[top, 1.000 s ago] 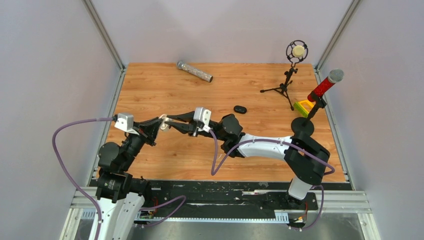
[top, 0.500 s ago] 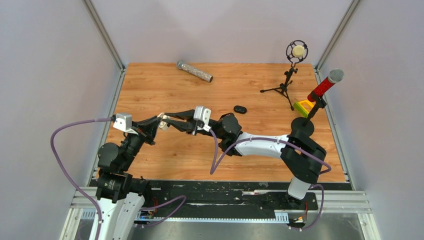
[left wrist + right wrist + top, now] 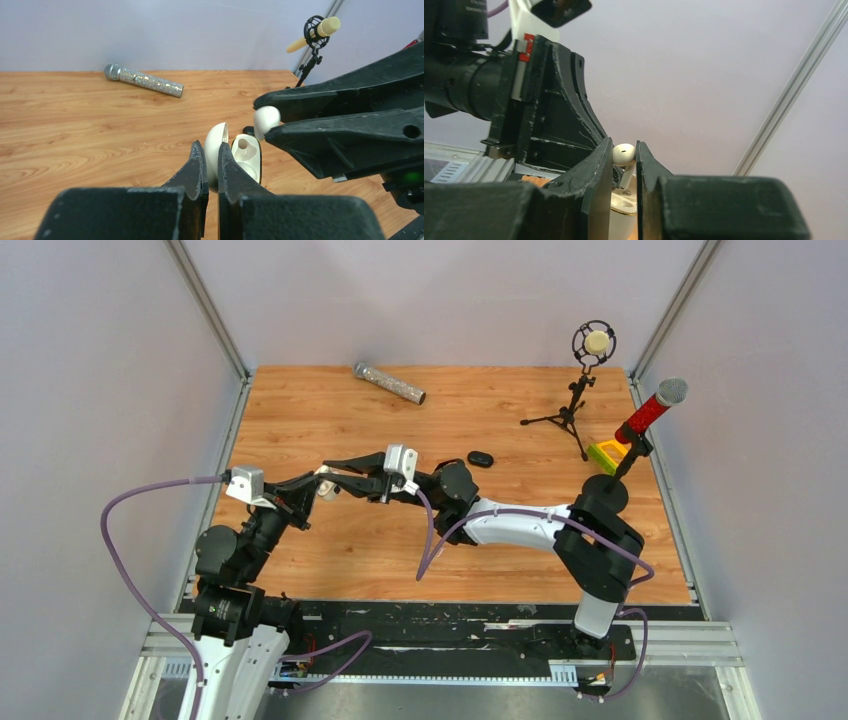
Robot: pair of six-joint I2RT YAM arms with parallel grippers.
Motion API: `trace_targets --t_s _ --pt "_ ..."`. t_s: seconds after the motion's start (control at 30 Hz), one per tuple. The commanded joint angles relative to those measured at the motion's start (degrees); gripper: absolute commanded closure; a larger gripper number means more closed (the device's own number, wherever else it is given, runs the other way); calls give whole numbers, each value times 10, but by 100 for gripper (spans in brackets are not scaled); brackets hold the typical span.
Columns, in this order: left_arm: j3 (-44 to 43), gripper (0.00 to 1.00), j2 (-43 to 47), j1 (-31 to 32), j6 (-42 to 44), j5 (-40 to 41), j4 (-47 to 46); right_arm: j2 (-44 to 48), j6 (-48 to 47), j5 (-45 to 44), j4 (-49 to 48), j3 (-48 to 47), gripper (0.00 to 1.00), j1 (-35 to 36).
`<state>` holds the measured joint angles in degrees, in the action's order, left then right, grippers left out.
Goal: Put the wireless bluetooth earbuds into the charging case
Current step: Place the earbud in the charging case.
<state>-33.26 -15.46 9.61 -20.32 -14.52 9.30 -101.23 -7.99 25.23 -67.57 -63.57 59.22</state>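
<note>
Left gripper [image 3: 210, 162] is clamping shut on the open charging case [image 3: 246, 156]. It seems to be pinching low down, near where the lid meets the body, and the wells are facing the other arm. Right gripper [image 3: 623, 146] is pinching the white earbud [image 3: 623, 153] by its head, with the stem pointing down at the case. The bud is hanging just above the case mouth and is not yet seated. The black roundish piece [image 3: 481, 458] is lying on the table [image 3: 330, 560], well apart from both grippers.

Risks we are noting:
- The stem may be meeting the rim rather than the well, since bud and well look slightly offset. Pushing then would be tilting or twisting the case in its narrow grip.
- The bud is round and held on a small patch, so it could be rolling or popping out under side load.
- The two sets of fingers are working very close together, and a collision could be knocking the lid shut.

View comparison:
- The left wrist view is showing the wells and the sideways gap to the bud.
- The right wrist view is hiding the wells but showing the stem's direction and the grip on the head.
- Only the top view is showing the black piece plainly, and there the case and bud are merging into one pale spot.
</note>
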Motion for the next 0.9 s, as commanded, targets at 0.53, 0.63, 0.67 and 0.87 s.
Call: trace_targets --t_s 0.53,0.63,0.67,0.87 --pt "-11 100 2 -2 0 2 -36 7 42 29 -5 0 100 -11" --pt "-11 100 1 -2 -1 3 -37 4 42 31 7 -3 100 -11" --pt "-11 100 2 -2 -1 2 -39 0 39 27 7 -1 100 -12" --pt "-13 100 2 -2 -1 2 -37 -17 52 16 -9 6 100 -20"
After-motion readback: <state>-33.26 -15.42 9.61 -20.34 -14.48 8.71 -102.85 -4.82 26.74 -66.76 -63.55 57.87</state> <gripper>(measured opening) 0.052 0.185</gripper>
